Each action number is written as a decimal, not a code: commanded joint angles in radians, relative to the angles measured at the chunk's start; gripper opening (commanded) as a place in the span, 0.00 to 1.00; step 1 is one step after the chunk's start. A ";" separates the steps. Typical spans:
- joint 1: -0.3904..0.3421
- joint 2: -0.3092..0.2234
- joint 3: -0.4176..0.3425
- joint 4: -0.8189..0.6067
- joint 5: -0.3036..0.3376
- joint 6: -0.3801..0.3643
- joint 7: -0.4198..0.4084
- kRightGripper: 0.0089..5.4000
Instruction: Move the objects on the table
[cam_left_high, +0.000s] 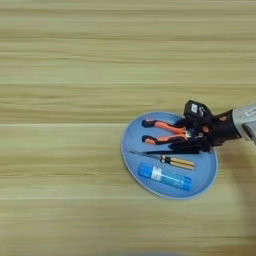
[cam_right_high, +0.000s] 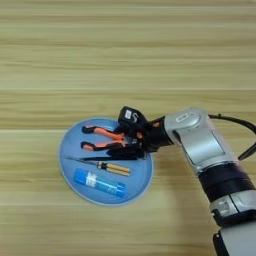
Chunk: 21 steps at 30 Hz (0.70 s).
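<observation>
On the table (cam_left_high: 70, 70), a blue oval plate (cam_left_high: 130, 150) holds all four objects, one of them a thin black stick. The orange-handled pliers (cam_left_high: 162, 127) lie at its far side, handles pointing left. Below them lies the thin screwdriver (cam_left_high: 176, 161) with a tan handle, and nearest the front rim the blue tube (cam_left_high: 165, 177) with a white label. My right gripper (cam_left_high: 189, 142) reaches in from the right and sits over the head end of the pliers (cam_right_high: 102, 132), covering it. Whether it grips them does not show.
The silver forearm (cam_right_high: 200, 142) runs from the lower right corner up to the plate's right rim (cam_right_high: 150, 175), with a black cable (cam_right_high: 235, 120) looping beside it. Bare wood planks surround the plate on the far, left and near sides.
</observation>
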<state>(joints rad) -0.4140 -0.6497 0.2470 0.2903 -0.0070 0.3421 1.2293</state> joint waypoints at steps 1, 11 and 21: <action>-0.075 -0.023 -0.029 -0.041 0.004 -0.013 -0.028 0.50; -0.073 -0.025 -0.033 -0.058 0.009 -0.002 -0.024 0.43; -0.075 -0.028 -0.047 -0.102 0.029 0.021 -0.013 0.43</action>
<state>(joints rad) -0.4136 -0.6496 0.2455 0.2504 -0.0036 0.3683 1.2368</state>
